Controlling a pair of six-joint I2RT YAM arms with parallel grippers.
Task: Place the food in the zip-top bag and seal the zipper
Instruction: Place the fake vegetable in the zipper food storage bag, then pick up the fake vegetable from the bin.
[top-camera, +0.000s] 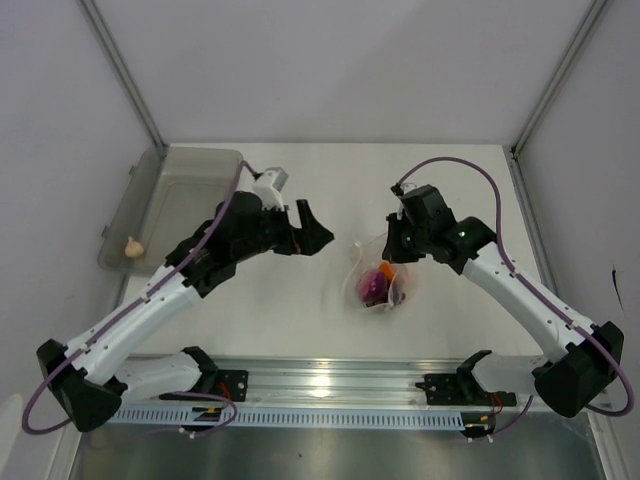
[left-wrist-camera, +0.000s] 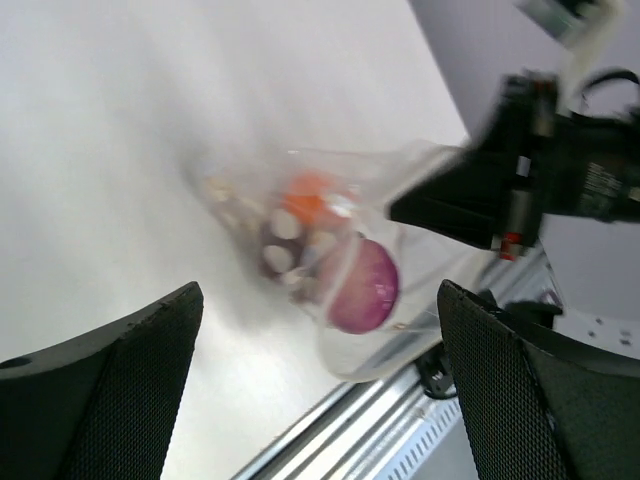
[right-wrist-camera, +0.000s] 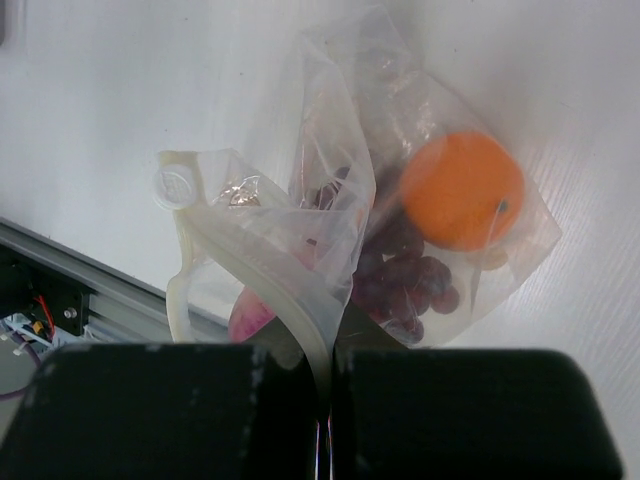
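The zip-top bag (top-camera: 378, 285) lies mid-table holding the orange (right-wrist-camera: 462, 190), the purple-red onion (right-wrist-camera: 250, 315) and the dark red berries (right-wrist-camera: 405, 270). My right gripper (right-wrist-camera: 328, 350) is shut on the bag's zipper (right-wrist-camera: 270, 285) at one end of the mouth and holds it up; in the top view the right gripper (top-camera: 395, 250) is just behind the bag. The mouth gapes open beside the grip. My left gripper (top-camera: 318, 232) is open and empty, hovering left of the bag; its view shows the bag (left-wrist-camera: 400, 190) with the onion (left-wrist-camera: 363, 287) between its fingers. The garlic bulb (top-camera: 133, 246) lies in the grey tub.
The grey translucent tub (top-camera: 185, 175) stands at the table's far left. A metal rail (top-camera: 330, 385) runs along the near edge between the arm bases. Walls enclose the table at back and sides.
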